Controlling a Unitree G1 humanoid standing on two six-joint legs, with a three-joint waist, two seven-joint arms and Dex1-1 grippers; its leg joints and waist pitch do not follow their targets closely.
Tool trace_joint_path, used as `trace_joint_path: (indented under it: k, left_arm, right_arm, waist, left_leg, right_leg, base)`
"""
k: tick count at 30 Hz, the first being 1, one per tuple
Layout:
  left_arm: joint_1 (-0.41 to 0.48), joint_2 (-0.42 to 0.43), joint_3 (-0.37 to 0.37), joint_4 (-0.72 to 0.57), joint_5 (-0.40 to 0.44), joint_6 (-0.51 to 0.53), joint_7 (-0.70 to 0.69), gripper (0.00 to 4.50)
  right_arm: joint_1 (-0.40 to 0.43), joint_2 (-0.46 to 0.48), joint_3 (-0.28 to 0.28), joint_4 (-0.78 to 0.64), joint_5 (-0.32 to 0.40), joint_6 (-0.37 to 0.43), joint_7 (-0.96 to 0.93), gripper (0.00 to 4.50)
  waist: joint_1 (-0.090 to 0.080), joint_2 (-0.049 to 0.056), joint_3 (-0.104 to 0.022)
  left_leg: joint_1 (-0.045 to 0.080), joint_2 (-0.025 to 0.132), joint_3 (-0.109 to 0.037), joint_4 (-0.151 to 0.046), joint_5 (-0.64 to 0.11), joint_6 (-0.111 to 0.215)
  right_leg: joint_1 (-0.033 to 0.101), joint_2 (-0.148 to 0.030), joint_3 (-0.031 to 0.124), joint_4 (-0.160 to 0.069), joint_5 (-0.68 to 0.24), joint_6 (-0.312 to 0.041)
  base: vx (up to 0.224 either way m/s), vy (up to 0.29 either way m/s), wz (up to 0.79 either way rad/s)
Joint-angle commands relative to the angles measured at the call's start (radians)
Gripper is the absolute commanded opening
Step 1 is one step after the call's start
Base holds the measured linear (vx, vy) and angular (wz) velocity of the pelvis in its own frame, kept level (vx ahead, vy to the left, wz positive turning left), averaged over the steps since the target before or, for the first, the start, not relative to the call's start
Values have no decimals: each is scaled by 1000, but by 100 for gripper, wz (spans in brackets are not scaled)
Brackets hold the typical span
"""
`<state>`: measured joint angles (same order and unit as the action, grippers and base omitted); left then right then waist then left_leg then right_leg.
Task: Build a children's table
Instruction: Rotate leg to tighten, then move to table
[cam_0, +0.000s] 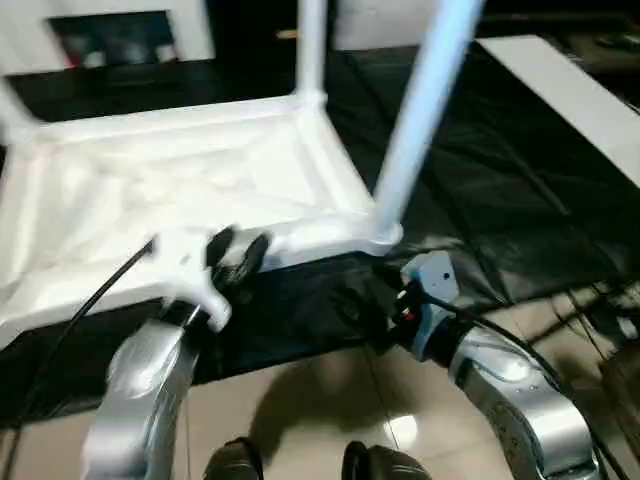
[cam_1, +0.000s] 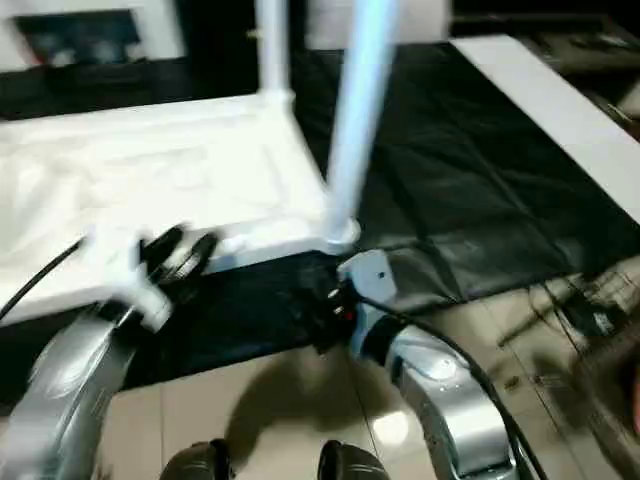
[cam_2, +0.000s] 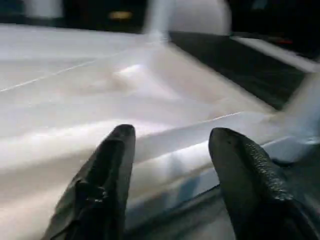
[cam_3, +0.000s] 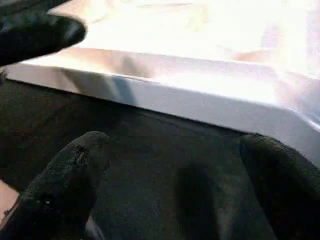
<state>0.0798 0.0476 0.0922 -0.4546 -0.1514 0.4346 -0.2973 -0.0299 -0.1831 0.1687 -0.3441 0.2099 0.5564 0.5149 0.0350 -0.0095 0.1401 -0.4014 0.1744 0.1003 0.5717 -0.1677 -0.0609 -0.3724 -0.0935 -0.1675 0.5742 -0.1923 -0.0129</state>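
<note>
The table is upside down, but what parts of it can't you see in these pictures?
- Tops of the three screwed-in legs, near right, far right and far left: cut off by the edges of the left eye view.
- Near left corner of the table top: runs past the picture's edge, so its socket there can't be checked.
- Ribs on the underside: blurred, too washed out to count.

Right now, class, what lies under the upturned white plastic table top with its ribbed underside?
A black mat spreads from beneath the white plastic table top over the glossy tiled floor. What lies directly under the top is covered.
</note>
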Motion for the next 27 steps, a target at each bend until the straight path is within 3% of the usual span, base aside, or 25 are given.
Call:
trace_joint_path:
  k: [1, 3, 4, 5, 6, 7, 8, 9, 10, 11, 12, 13, 14, 15, 16, 17, 18, 19, 20, 21, 22, 23, 25, 26, 27]
  left_arm:
    - [36, 7, -8, -78, 19, 56, 39, 287]
    - [44, 8, -12, -92, 19, 70, 48, 302]
    - [46, 6, -11, -97, 20, 75, 54, 307]
    - [47, 4, -12, -98, 22, 76, 58, 317]
    - [53, 4, -16, -106, 26, 82, 64, 325]
    - [54, 4, -16, -108, 27, 83, 65, 325]
    - [58, 3, -20, -110, 31, 84, 68, 325]
    - [62, 2, -23, -112, 32, 83, 70, 333]
    - [70, 1, -31, -117, 36, 87, 75, 333]
    - [77, 2, -40, -120, 44, 91, 80, 333]
    - [86, 3, -48, -128, 48, 98, 85, 333]
    - [92, 4, -53, -138, 48, 107, 92, 333]
    - [97, 8, -57, -143, 52, 109, 95, 333]
    - [102, 13, -61, -147, 56, 110, 97, 333]
    - [107, 13, -62, -150, 57, 112, 99, 333]
    - [111, 14, -63, -152, 57, 116, 104, 333]
    - [115, 14, -63, -154, 57, 114, 105, 333]
    - [126, 14, -65, -161, 58, 108, 107, 333]
    - [136, 13, -67, -168, 61, 104, 108, 333]
    - [148, 14, -71, -173, 64, 86, 104, 333]
    - [169, 18, -80, -184, 65, 79, 99, 333]
    - [183, 13, -80, -190, 61, 74, 103, 333]
    - [207, 6, -69, -204, 51, 47, 107, 333]
    - [213, 8, -67, -207, 51, 40, 108, 333]
    - [216, 12, -65, -208, 55, 34, 111, 333]
  right_arm:
    - [-6, -3, -1, -22, 21, 5, 4, 450]
    - [-7, 1, -10, -19, 21, -2, -1, 450]
    - [-8, -1, -12, -19, 19, -9, -1, 450]
    - [-7, -6, -11, -20, 14, -13, 1, 450]
    - [-6, -18, -2, -20, 4, -23, 4, 450]
    - [-6, -20, 0, -20, 1, -25, 4, 450]
    - [-3, -24, 2, -21, -2, -31, 5, 450]
    - [1, -27, 4, -21, -2, -39, 9, 450]
    - [6, -27, 3, -23, -1, -44, 9, 450]
    - [11, -26, -1, -27, 6, -44, 11, 450]
    - [15, -26, -2, -31, 11, -45, 12, 450]
    - [16, -28, -1, -33, 13, -51, 12, 450]
    - [17, -35, 7, -36, 16, -53, 22, 450]
    - [19, -42, 14, -41, 18, -53, 33, 450]
    - [20, -49, 21, -46, 19, -53, 42, 450]
    - [21, -54, 25, -49, 24, -47, 48, 450]
    - [22, -56, 27, -51, 26, -45, 51, 450]
    - [25, -63, 32, -53, 31, -46, 56, 450]
    - [26, -56, 25, -53, 39, -47, 49, 450]
    - [27, -47, 14, -53, 49, -44, 40, 450]
    - [27, -44, 7, -52, 53, -51, 37, 450]
    - [30, -49, 8, -52, 50, -54, 39, 450]
    - [39, -55, 7, -55, 48, -58, 43, 450]
    - [41, -56, 5, -56, 50, -59, 44, 450]
    - [44, -55, 2, -59, 57, -57, 46, 450]
  waist:
    - [3, -2, -25]
    - [3, 13, -18]
    - [-25, 33, -3]
    - [-17, 43, -11]
    - [-21, 36, -12]
    - [-18, 33, -10]
    - [-25, 20, -6]
    - [-17, 1, -6]
    - [15, -7, -12]
    - [27, -17, -35]
    - [34, -10, -45]
    - [31, 1, -64]
    - [25, 13, -76]
    - [1, 28, -92]
    - [-33, 43, -106]
    - [-45, 31, -102]
    - [-42, 27, -98]
    - [-36, 10, -76]
    - [-30, -13, -81]
    - [-32, -45, -97]
    - [-9, -47, -79]
    - [-5, -53, -86]
    - [2, -28, -94]
    - [4, -16, -96]
    - [0, -6, -91]
  left_leg:
    - [7, 7, -10, -41, -512, 38]
    - [4, 7, -8, -38, -535, 43]
    - [118, 57, -21, -49, -750, -29]
    - [103, 104, -48, -128, -920, -65]
    - [98, 124, -59, -156, -955, -60]
    - [118, 120, -57, -156, -948, -38]
    - [125, 103, -46, -142, -919, -23]
    - [100, 30, 7, -86, -760, -3]
    - [30, 0, 32, -27, -422, 56]
    - [11, 5, 30, 10, -218, 106]
    - [-5, 4, 26, 7, -145, 121]
    - [-2, -3, 34, -17, -33, 148]
    - [20, 1, 30, -28, 24, 166]
    - [92, 20, -9, -35, 168, 266]
    - [211, 70, -92, -14, 366, 456]
    - [267, 167, -163, -17, 456, 609]
    - [260, 177, -161, -9, 513, 640]
    - [141, 59, -158, -3, 513, 685]
    - [92, -35, -114, 43, 438, 570]
    - [43, -110, -32, 84, 236, 400]
    - [-40, -76, -31, 79, 162, 258]
    - [-14, -64, -20, 34, 192, 96]
    - [11, -51, -7, 33, 238, 12]
    - [21, -36, -6, 33, 253, 10]
    - [31, -8, -7, 23, 254, 4]
  right_leg:
    - [66, -106, 25, -142, -881, -37]
    - [90, -94, 6, -145, -887, -35]
    - [4, -29, -2, -131, -755, -41]
    - [45, 10, 32, -20, -477, -61]
    - [54, 12, 48, 29, -358, -64]
    - [34, 1, 77, 34, -270, -75]
    - [24, -10, 91, 7, -292, -84]
    - [48, -47, 128, -81, -508, -115]
    - [125, -102, 180, -127, -755, -107]
    - [157, -124, 204, -143, -778, -123]
    - [177, -107, 192, -131, -692, -137]
    - [175, -39, 158, -100, -426, -157]
    - [163, -9, 136, -79, -282, -162]
    - [120, 40, 97, -19, -56, -153]
    - [4, 57, 71, 52, -36, -104]
    - [-85, 8, 108, 111, -188, -23]
    - [-105, -7, 120, 129, -189, 12]
    - [-59, -21, 151, 84, -46, 47]
    - [-10, -38, 176, 15, 80, 52]
    - [82, -43, 242, 13, 297, 49]
    - [147, -83, 261, 37, 618, -42]
    - [131, -30, 205, 72, 901, -10]
    - [123, 8, 208, 83, 1091, -16]
    - [114, 9, 208, 88, 1094, -32]
    - [94, 13, 201, 79, 985, -71]
  base:
    - [26, -5, 55]
    - [34, 3, 56]
    - [2, 20, 38]
    - [2, 20, 38]
    - [0, 0, 0]
    - [88, 8, 0]
    - [88, 8, 0]
    - [115, -18, 1]
    - [138, -21, -4]
    - [138, -21, -4]
    - [156, -3, -4]
    - [171, 10, 5]
    - [171, 10, 5]
    - [218, -5, 10]
    - [217, -15, 8]
    - [217, -15, 8]
    - [134, -20, 7]
    - [-5, -35, 21]
    - [-5, -35, 21]
    - [-21, -56, 53]
    - [73, -78, 24]
    - [73, -78, 24]
    - [40, -48, 8]
    - [22, -29, 21]
    - [-8, -9, 26]
